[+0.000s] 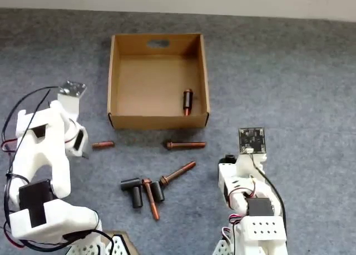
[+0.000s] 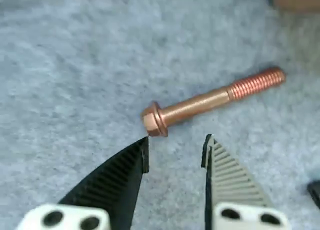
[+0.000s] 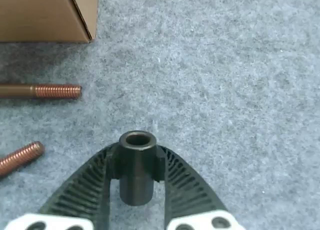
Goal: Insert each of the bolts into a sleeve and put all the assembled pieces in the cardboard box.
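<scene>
Gripping a sleeve (image 3: pixel 136 177) on the right, hovering by a bolt (image 2: pixel 210 102) on the left.
Clamped tight on that black sleeve with the right claw (image 3: pixel 136 152); spread apart with the left claw (image 2: pixel 176 140) just short of the copper bolt's head, touching nothing. Lying loose on the grey tabletop (image 1: pixel 289 88) between the arms: three more bolts (image 1: pixel 185 145), several sleeves (image 1: pixel 133 191). Already inside the cardboard box (image 1: pixel 158 120): one assembled piece (image 1: pixel 188 101).

The cardboard box (image 1: pixel 158 121) stood open-topped, walled all round. Loose bolts (image 1: pixel 186 145) and sleeves (image 1: pixel 132 184) littered the counter (image 1: pixel 289 71) before it; bare surface stretched rightward.
</scene>
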{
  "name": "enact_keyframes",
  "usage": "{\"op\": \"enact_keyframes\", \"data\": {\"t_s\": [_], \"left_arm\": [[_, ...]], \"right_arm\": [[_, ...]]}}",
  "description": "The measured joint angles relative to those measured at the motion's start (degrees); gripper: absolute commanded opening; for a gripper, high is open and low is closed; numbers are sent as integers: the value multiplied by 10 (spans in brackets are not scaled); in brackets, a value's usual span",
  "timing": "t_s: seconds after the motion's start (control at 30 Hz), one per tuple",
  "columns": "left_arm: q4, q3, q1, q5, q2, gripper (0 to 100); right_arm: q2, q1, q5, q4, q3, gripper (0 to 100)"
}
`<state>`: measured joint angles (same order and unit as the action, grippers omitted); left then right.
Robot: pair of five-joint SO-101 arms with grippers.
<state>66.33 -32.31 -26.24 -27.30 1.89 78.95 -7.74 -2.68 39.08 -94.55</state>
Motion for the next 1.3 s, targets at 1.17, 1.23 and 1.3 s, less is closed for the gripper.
{"op": "enact_keyframes", "data": {"t_s": [1.17,1.23,1.3], "left_arm": [[-45,-83,10,187,58,192],[-53,-87,9,190,58,192],[-56,-89,9,193,58,192]], "right_arm": [[0,0,0,-16,-9,6],[0,0,0,-16,-9,6],[0,0,0,-16,-9,6]]}}
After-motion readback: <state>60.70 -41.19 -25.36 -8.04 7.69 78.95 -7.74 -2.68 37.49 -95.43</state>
